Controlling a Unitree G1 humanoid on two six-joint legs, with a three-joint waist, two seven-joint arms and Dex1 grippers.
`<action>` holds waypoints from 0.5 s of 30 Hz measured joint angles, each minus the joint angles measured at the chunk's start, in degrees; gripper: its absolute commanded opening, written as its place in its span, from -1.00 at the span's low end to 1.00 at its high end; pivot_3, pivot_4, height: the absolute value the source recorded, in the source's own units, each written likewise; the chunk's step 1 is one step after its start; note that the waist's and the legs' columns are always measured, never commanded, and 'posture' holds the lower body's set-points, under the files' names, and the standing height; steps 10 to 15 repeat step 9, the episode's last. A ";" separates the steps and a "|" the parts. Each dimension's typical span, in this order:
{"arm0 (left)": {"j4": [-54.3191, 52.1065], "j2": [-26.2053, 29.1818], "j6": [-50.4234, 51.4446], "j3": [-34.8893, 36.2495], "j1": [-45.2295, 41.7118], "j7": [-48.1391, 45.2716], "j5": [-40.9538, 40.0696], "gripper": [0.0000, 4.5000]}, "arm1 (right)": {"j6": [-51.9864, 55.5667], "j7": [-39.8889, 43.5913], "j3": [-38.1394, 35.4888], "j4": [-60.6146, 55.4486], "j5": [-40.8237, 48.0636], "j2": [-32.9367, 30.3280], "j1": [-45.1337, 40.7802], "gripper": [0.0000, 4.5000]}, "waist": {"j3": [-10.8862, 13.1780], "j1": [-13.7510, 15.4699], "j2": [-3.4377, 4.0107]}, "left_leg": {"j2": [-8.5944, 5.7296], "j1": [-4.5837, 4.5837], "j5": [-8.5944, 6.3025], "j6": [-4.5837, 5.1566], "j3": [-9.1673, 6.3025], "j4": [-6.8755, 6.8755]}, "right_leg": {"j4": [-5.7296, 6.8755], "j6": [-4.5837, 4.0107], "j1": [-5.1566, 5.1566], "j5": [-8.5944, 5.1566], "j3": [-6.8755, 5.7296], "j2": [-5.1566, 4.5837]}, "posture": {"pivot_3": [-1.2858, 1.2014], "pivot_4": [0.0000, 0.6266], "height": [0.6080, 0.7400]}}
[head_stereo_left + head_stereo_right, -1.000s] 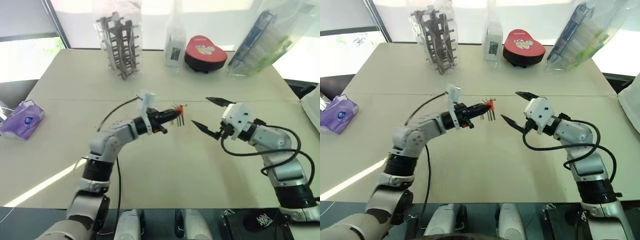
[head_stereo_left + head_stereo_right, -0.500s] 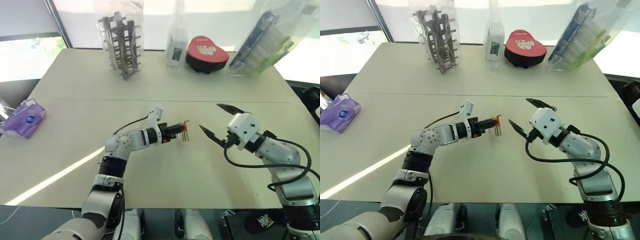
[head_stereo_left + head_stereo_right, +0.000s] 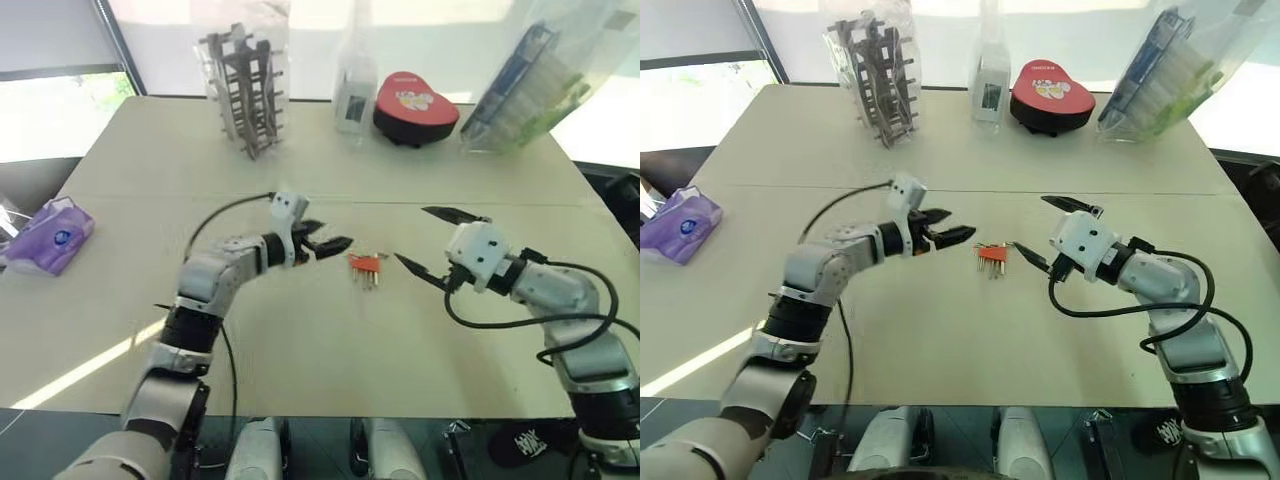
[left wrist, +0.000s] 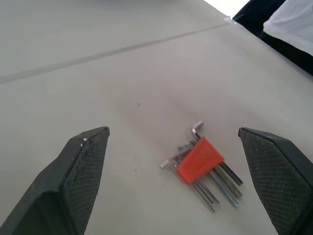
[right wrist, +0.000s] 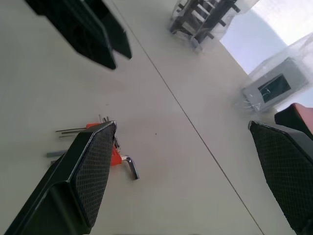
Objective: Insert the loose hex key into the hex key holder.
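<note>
Both grippers, left (image 3: 335, 243) and right (image 3: 432, 246), gape empty; your hex key holder (image 3: 366, 263) rests at their six o'clock, apparently filled.

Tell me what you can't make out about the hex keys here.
- Loose key: head views, too small to tell apart among the keys in the holder.
- Holder: right wrist view, partly hidden behind a finger.
- Whether the bent key is seated: left wrist view, holder hides it.

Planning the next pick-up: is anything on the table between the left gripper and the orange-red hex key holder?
Nothing visible. The hex key holder lies on bare table just beyond the open left gripper, with clear surface between them.
</note>
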 measured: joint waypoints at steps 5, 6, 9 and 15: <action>-7.42 8.71 -0.89 -0.04 1.38 -6.89 0.14 0.96 | 3.56 11.64 1.48 1.65 2.56 -9.12 -0.63 1.00 | 0.03 -0.14 0.05 | 0.01 -0.03 -0.11 0.19 -0.05 0.06 | 0.00 0.00 -0.02 0.00 0.00 0.00 | 0.03 -0.52 1.00; -9.03 10.66 -0.70 0.68 2.17 -8.35 -0.48 0.96 | 4.43 14.02 1.43 2.03 3.28 -11.05 -0.91 1.00 | 0.03 -0.14 0.05 | 0.02 -0.02 -0.11 0.20 -0.08 0.07 | 0.01 0.00 0.00 0.00 0.00 0.01 | 0.03 -0.52 1.00; -13.93 16.17 -0.53 1.61 5.51 -13.08 -2.01 0.96 | 4.86 18.20 1.39 3.46 4.13 -13.52 -2.81 1.00 | 0.03 -0.34 0.06 | 0.03 -0.02 -0.12 0.20 -0.08 0.07 | 0.02 -0.09 -0.01 -0.06 -0.01 0.01 | 0.03 -0.52 1.00; -13.93 16.17 -0.53 1.61 5.51 -13.08 -2.01 0.96 | 4.86 18.20 1.39 3.46 4.13 -13.52 -2.81 1.00 | 0.03 -0.34 0.06 | 0.03 -0.02 -0.12 0.20 -0.08 0.07 | 0.02 -0.09 -0.01 -0.06 -0.01 0.01 | 0.03 -0.52 1.00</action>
